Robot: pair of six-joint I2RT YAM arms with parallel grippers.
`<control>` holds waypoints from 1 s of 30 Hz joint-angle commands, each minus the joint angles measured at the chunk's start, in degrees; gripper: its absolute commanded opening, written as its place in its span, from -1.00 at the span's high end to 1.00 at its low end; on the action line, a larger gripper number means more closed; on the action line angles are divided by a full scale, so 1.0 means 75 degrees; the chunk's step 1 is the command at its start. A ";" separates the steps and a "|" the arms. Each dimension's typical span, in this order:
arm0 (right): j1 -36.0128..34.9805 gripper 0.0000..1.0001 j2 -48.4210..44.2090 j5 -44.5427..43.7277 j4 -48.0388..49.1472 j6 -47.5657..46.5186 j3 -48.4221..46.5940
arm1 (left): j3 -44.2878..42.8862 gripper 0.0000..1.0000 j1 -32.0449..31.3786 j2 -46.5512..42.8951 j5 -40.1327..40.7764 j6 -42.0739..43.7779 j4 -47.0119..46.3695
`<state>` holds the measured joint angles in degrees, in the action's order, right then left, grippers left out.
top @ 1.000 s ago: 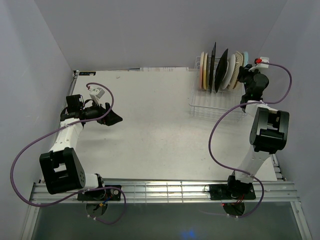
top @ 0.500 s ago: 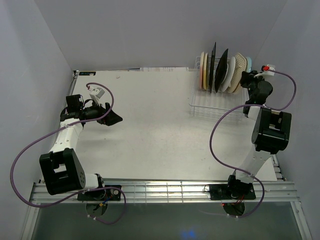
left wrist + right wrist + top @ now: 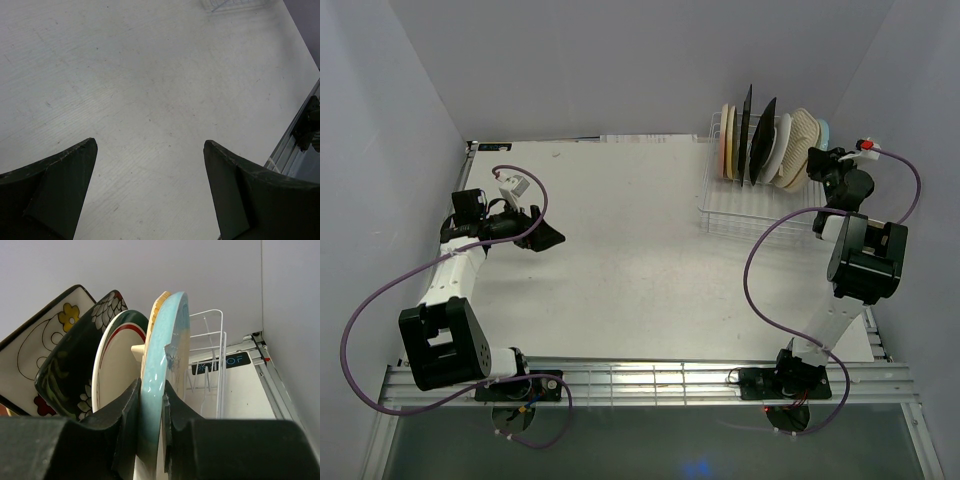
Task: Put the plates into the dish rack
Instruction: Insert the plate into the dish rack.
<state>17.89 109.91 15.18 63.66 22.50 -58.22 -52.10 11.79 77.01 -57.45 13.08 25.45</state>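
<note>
Top camera high, looking down; wrist cameras close; all share dish rack [image 3: 740, 210].

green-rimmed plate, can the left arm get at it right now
Probably not. The left gripper sits open across the table from the dish rack, and the green-rimmed plate stands beside the black floral plate, with the right gripper clamped on the blue-cream plate.

the rack [image 3: 735, 215] sits at the far right corner of the counter [image 3: 620, 260]. the plates [image 3: 760, 150] stand on edge in its far half, in a row running left to right. the right gripper [image 3: 817, 160] is at the row's right end, one finger on each side of the end plate [image 3: 167, 340]. the left gripper [image 3: 548, 238] hangs over the counter's left side, well apart from the rack.
</note>
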 commanded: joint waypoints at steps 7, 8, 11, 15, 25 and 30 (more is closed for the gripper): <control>-0.0077 0.60 0.0182 0.0496 -0.0109 -0.0387 0.0098 | 0.0044 -0.96 -0.0037 -0.0378 -0.0156 0.0154 0.0028; -0.0077 0.58 0.0158 0.0496 -0.0109 -0.0399 0.0098 | 0.0044 -0.96 -0.0037 -0.0389 -0.0156 0.0166 0.0028; -0.0065 0.53 0.0100 0.0472 -0.0074 -0.0434 0.0180 | 0.0044 -0.96 -0.0037 -0.0401 -0.0156 0.0166 0.0028; -0.0077 0.23 0.0064 0.0496 -0.0027 -0.0446 0.0239 | 0.0055 -0.96 -0.0037 -0.0413 -0.0156 0.0166 0.0040; -0.0077 0.06 0.0041 0.0542 0.0079 -0.0446 0.0286 | 0.0044 -0.96 -0.0037 -0.0413 -0.0145 0.0166 0.0028; -0.0077 -0.23 -0.0064 0.0531 0.0126 -0.0446 0.0344 | 0.0032 -0.96 -0.0037 -0.0413 -0.0145 0.0166 0.0040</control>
<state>17.65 110.21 18.22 62.72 19.77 -56.23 -52.10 11.79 76.38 -57.43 13.28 25.45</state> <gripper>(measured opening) 0.597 0.976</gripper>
